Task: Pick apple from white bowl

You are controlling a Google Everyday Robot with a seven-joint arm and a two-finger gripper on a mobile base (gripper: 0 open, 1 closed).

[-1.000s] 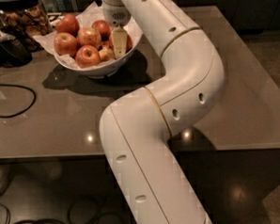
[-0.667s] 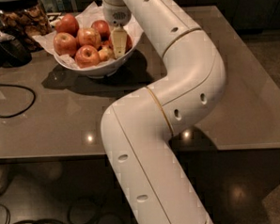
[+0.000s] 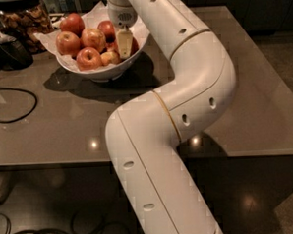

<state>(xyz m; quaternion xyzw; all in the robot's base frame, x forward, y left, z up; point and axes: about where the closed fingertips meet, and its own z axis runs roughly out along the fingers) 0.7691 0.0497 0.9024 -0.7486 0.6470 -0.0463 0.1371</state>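
The white bowl (image 3: 105,73) stands at the table's far left, lined with crinkled white paper and holding several pinkish-red apples. One large apple (image 3: 93,38) lies in the middle, another apple (image 3: 88,58) at the front. My gripper (image 3: 124,44) reaches down into the right side of the bowl, among the fruit. It sits between a red apple (image 3: 106,28) behind it and a dark red one (image 3: 134,45) half hidden at its right. The white arm (image 3: 184,77) bends across the table toward the bowl.
A clear jar of brown snacks (image 3: 25,19) stands behind the bowl to the left, with a dark object (image 3: 10,52) beside it. A black cable (image 3: 18,108) loops over the table's left part. The table's front edge (image 3: 50,161) runs below.
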